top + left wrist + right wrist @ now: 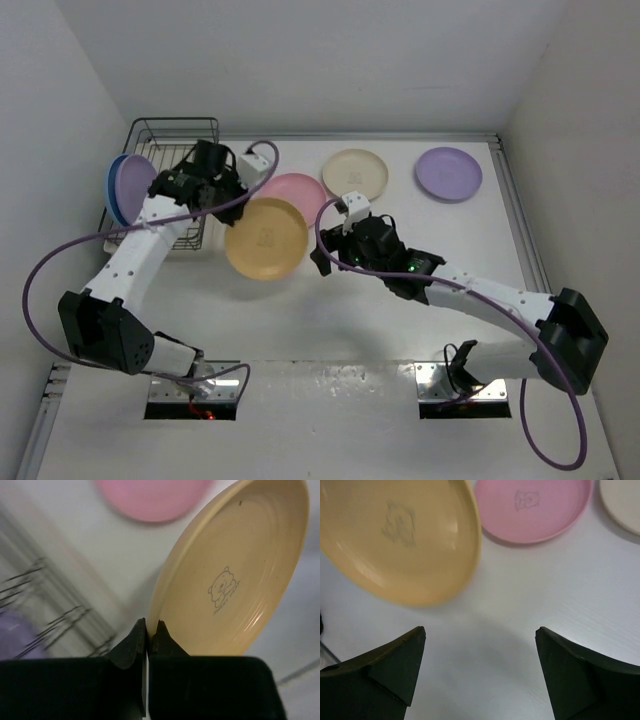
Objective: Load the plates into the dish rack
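Observation:
My left gripper (148,625) is shut on the rim of the yellow-orange plate (265,238), holding it lifted and tilted just right of the dish rack (172,135); the plate also shows in the left wrist view (235,575) and the right wrist view (400,535). A purple plate (133,186) and a blue plate (113,190) stand in the rack. The pink plate (300,186), cream plate (355,172) and second purple plate (448,173) lie flat on the table. My right gripper (480,632) is open and empty, just right of the yellow-orange plate.
The rack sits in the back left corner against the wall (80,100). The left arm's purple cable (60,255) loops over the table's left side. The pink plate (535,507) lies ahead of my right gripper.

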You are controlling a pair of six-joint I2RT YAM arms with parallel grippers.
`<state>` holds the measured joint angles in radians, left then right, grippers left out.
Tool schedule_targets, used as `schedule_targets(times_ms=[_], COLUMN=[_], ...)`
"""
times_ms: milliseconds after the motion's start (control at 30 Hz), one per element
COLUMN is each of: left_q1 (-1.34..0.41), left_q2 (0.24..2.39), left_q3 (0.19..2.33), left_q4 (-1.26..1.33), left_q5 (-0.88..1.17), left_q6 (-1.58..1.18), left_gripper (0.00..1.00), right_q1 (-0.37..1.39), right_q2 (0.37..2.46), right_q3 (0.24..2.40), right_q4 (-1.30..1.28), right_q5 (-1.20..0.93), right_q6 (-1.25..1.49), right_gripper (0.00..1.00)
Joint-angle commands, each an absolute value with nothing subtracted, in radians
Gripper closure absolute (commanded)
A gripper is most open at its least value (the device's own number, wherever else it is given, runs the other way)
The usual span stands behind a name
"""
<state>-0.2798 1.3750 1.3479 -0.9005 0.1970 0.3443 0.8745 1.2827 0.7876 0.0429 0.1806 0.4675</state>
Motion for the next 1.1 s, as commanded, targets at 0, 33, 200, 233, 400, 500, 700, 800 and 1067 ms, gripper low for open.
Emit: schedule_targets(times_ms=[0,33,200,233,400,500,700,800,1067], left_q1=[-0.207,-0.178,-0.120,-0.120,-0.083,-0.069,-0.028,-0.028,0.021], left_q2=[1.391,1.405,1.405,1.405,1.425,1.448,1.466,1.466,1.494], left_q3=[1.532,1.564,1.680,1.680,1.452,1.356,1.267,1.247,1.186], left_q4=[-0.828,-0.796,-0.637,-0.567,-0.235,-0.048,0.049,0.112,0.133], left_q5=[-0.205,-0.292,-0.734,-0.774,-1.003,-1.049,-1.061,-1.062,-1.011], left_q6=[0.223,0.194,0.202,0.230,0.400,0.459,0.460,0.502,0.480], left_gripper=[1.00,1.00,1.00,1.00,1.00,1.00,1.00,1.00,1.00], right_q1=[0.874,0.868,0.854,0.844,0.818,0.802,0.798,0.796,0.795], right_q2=[1.257,1.252,1.210,1.210,1.221,1.241,1.275,1.267,1.226], right_q3=[0.835,0.819,0.781,0.782,0.834,0.880,0.939,0.933,0.907], right_q4=[0.003,0.003,0.003,-0.026,-0.089,-0.124,-0.170,-0.179,-0.187], right_q5=[0.314,0.337,0.348,0.354,0.345,0.338,0.336,0.339,0.356], right_q6=[0.471,0.471,0.454,0.454,0.434,0.428,0.428,0.437,0.439], right_gripper=[0.09,0.09,0.09,0.09,0.09,0.09,0.09,0.09,0.09])
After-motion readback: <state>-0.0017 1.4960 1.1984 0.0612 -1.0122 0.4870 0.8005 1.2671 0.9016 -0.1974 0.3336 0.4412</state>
